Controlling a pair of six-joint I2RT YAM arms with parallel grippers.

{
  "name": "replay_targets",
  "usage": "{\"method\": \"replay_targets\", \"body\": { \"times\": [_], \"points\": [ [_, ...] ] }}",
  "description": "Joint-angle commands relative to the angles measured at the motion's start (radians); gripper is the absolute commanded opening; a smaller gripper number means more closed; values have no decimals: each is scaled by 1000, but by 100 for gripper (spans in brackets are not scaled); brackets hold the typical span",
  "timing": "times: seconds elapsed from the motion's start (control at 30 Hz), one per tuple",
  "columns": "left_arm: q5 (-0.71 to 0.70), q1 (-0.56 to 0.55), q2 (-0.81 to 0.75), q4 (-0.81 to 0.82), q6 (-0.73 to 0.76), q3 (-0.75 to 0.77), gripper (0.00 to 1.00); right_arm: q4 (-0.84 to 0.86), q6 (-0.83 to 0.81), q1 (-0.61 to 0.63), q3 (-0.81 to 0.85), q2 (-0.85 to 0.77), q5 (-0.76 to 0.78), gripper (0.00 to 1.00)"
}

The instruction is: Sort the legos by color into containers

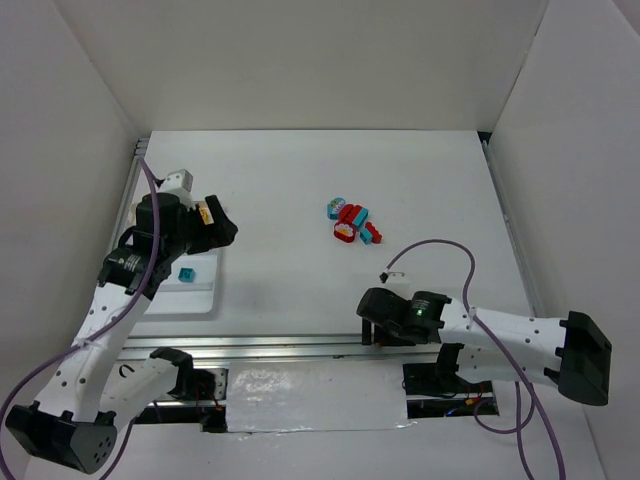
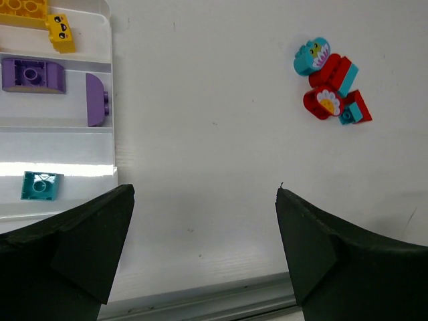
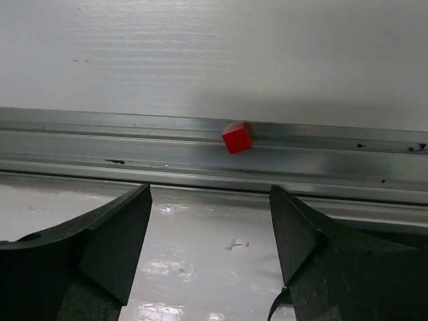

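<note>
The white tray (image 1: 196, 300) lies at the left. Its rows (image 2: 80, 137) hold yellow legos (image 2: 61, 32), two purple ones (image 2: 32, 75) and one teal brick (image 2: 41, 185). My left gripper (image 1: 226, 229) (image 2: 204, 194) hovers open and empty beside the tray's right edge. A cluster of red and teal legos (image 1: 350, 220) (image 2: 331, 83) sits mid-table. A small red brick (image 3: 237, 138) rests on the metal rail at the near edge. My right gripper (image 1: 372, 335) (image 3: 209, 194) stands open just short of it, nothing between its fingers.
An aluminium rail (image 1: 300, 345) (image 3: 100, 134) runs along the table's near edge, with glossy white tape (image 1: 310, 395) in front of it. White walls enclose the left, back and right. A purple cable (image 1: 440, 245) loops above the right arm.
</note>
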Motion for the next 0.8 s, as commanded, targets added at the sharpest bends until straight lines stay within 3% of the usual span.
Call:
{"method": "replay_targets", "body": {
  "times": [0.0,0.17,0.77],
  "points": [
    [56,-3,-40,-51,122,28,99,10,-12,7,-19,45,13,77],
    [70,-3,-51,-37,145,-18,100,32,-29,13,-7,155,7,74],
    [188,-4,-68,15,184,-61,99,153,6,12,4,316,19,70]
  ]
}}
